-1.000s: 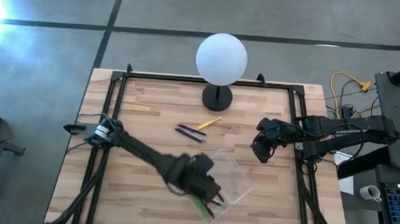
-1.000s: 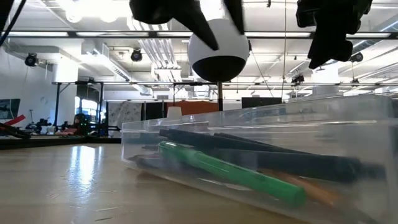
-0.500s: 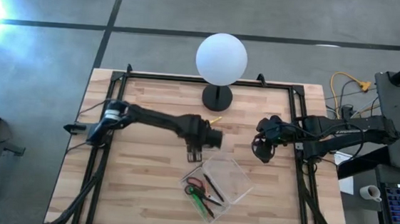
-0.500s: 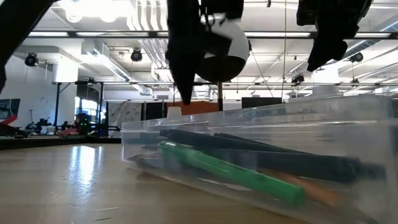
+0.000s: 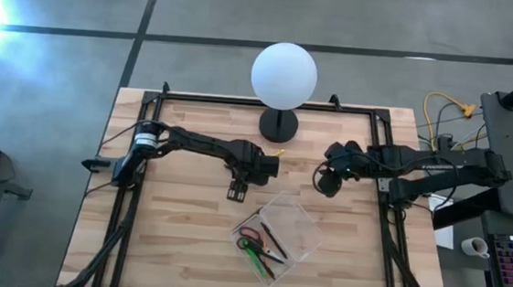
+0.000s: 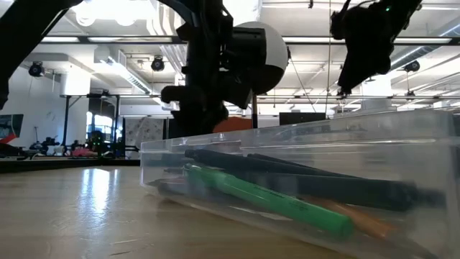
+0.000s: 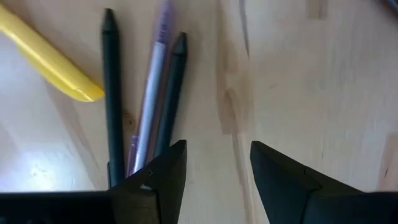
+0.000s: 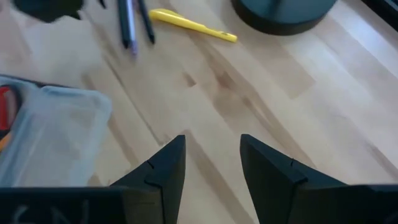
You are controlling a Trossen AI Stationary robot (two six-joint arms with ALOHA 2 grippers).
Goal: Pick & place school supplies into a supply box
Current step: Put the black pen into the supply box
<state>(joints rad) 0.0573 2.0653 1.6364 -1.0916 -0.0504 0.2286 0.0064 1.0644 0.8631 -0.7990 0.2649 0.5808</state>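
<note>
The clear supply box [image 5: 278, 236] lies on the table's near middle. It holds red-handled scissors [image 5: 249, 236], the green marker [image 6: 266, 198] and dark pens [image 6: 287, 173]. Two dark pens and a purple one [image 7: 152, 99] lie side by side on the wood, with the yellow pencil [image 7: 53, 59] beside them. My left gripper [image 7: 217, 168] hovers open just above these pens and touches nothing. From above, its arm [image 5: 256, 166] covers them. My right gripper [image 5: 325, 184] hangs open over bare wood, to the right of the box [image 8: 50, 124] and the pencil [image 8: 193, 25].
The white globe lamp [image 5: 284, 74] stands on its black base [image 5: 279, 124] at the table's far middle, close behind the pencil; the base [image 8: 283, 12] also shows in the right wrist view. Bare wood lies left of the box and along the near edge.
My left gripper has come down from over the box and swung toward the table's far edge, ending above the loose pens. The red scissors, covered a second ago, now show in the box. My right gripper has shifted a little toward the table's middle.
</note>
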